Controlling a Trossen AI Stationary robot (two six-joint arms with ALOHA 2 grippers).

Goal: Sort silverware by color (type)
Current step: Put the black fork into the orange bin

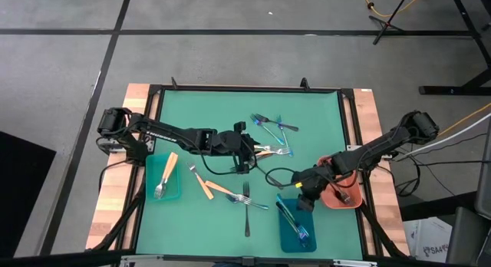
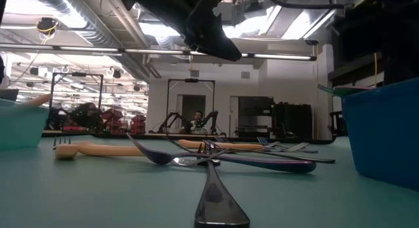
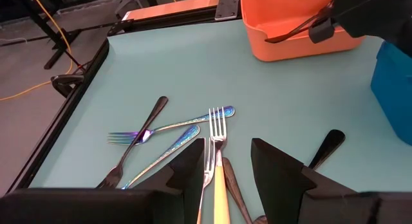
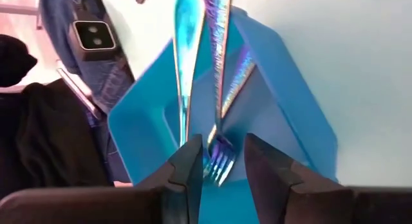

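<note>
My left gripper [image 3: 222, 176] hangs open over the silverware [image 1: 270, 138] heap at mid-table — an orange-handled fork [image 3: 217, 156] lies well below its fingers. My right gripper [image 4: 222, 163] hangs above the blue tray [image 1: 294, 230], jaws apart and empty — iridescent pieces [image 4: 219, 76] lie inside, just beyond its fingertips.

No fully readable text, label, brand, number or sign is showing in any of the views. A cardboard box [image 1: 431, 238] is sitting at the lower right edge of the high view with some dark print on its side, but the marks are coming out only partly readable.
</note>
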